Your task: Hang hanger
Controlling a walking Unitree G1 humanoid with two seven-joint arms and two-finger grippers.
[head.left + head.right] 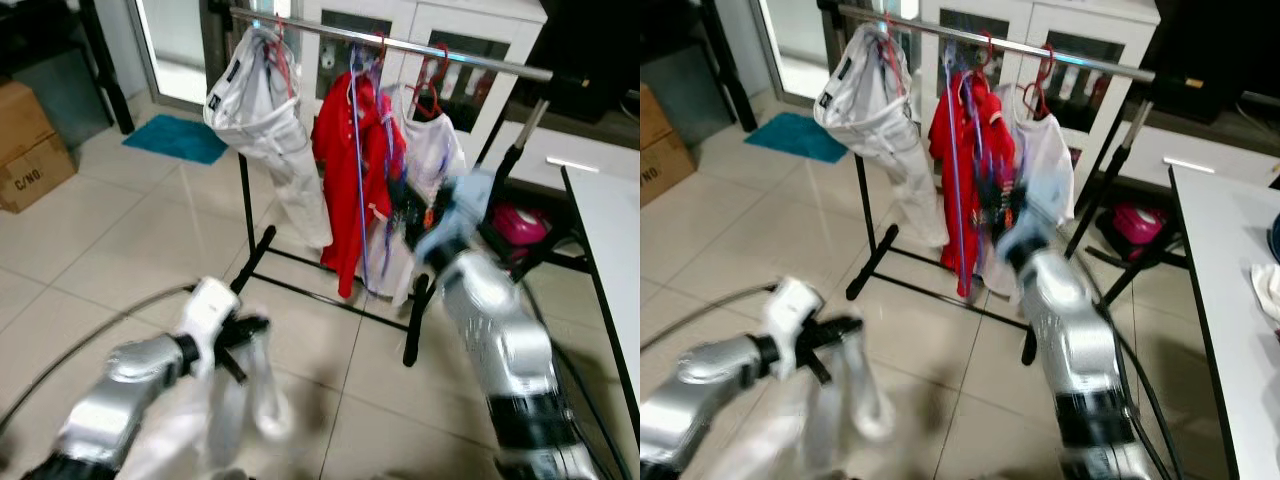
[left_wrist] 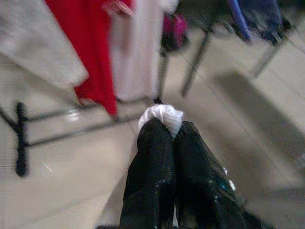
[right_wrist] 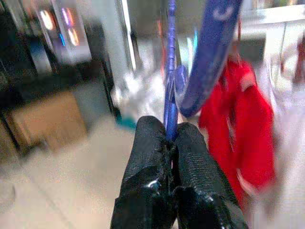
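Nearest, at 7 o'clock in the head view: left end effector point(image 1: 245, 345), fingers pressed together on a bunch of white cloth point(image 2: 162, 116) that trails down toward the tiled floor point(image 1: 120, 250). It sits low and well short of the rack.

Mid-field, 3 o'clock: right end effector point(image 3: 172, 138) is closed on the blue hanger point(image 3: 170, 71). Wrist view shows the thin blue stem rising straight from between the finger pads, with the broader blue curve just beyond it. Long axis of the hanger runs roughly vertical. In the head view the arm is raised among the garments; motion blur hides the fingertips there.

Far, 12 o'clock: clothes rail point(image 1: 400, 45), running left to right, carrying white trousers point(image 1: 265, 130), a red garment point(image 1: 350, 170) and a white top point(image 1: 435, 150).

Judgement: the right arm is the nearer one; the rail lies above and beyond its end effector, so the hook needs to go up and over the bar.
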